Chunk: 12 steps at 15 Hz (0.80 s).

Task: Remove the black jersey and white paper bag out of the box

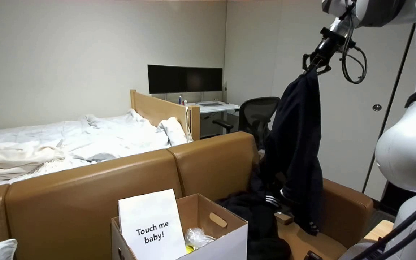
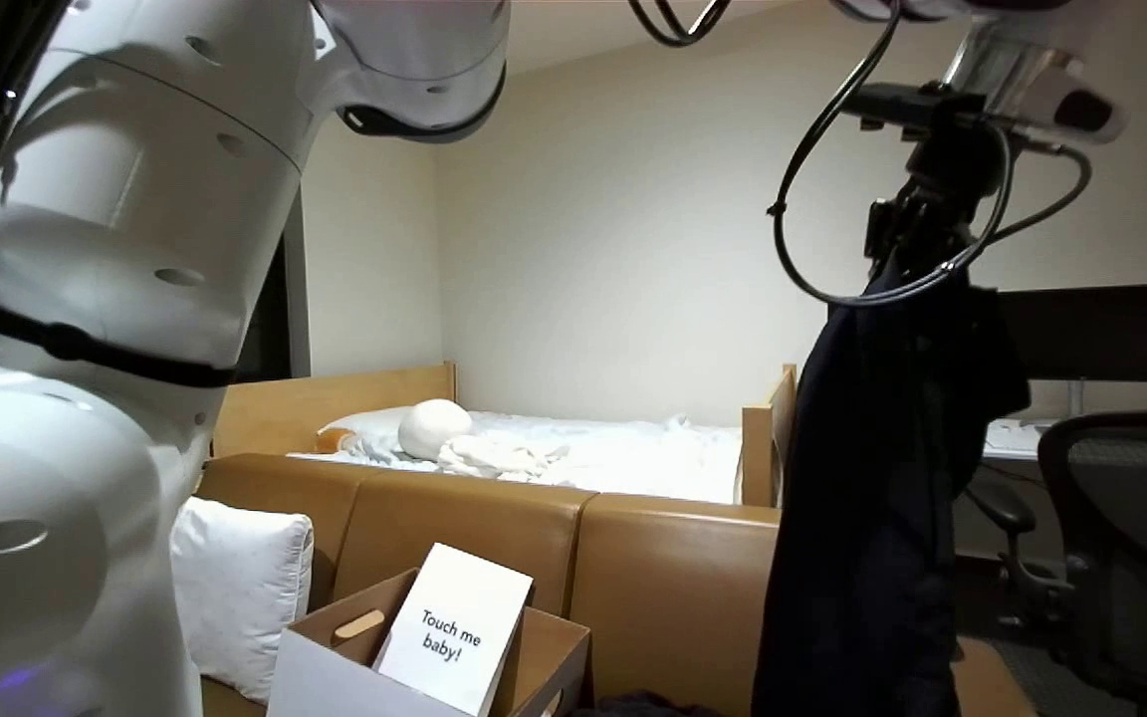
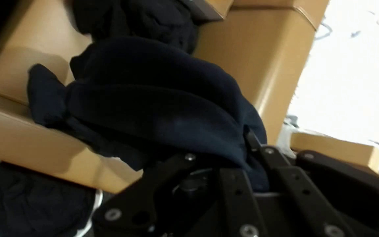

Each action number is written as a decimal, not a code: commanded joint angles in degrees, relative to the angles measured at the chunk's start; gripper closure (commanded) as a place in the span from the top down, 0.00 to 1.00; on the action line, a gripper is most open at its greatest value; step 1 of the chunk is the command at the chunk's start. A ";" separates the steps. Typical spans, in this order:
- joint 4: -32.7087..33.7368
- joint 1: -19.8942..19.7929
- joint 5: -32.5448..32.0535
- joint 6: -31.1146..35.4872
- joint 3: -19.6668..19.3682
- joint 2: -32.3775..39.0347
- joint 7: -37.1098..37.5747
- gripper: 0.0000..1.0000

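Currently, the jaws are clamping the dark jersey [image 1: 300, 126], which is hanging over the sofa [image 1: 92, 202], outside the box [image 1: 228, 245].

You cannot see the bottom of the box [image 1: 226, 249], well below your claw [image 1: 315, 68]: both exterior views cut it. The jersey [image 2: 862, 518] under the claw is also cut in an exterior view. In your wrist view, it hides part of the claw; left of the claw, a black thing [image 3: 41, 197] is cut and unclear.
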 commanded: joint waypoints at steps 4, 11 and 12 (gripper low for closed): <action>-11.04 3.74 -10.70 -6.07 0.17 -4.34 -3.49 0.11; -13.80 5.12 -4.84 -1.18 1.07 -0.67 1.54 0.03; -14.19 5.27 -2.48 1.97 1.50 1.44 3.26 0.03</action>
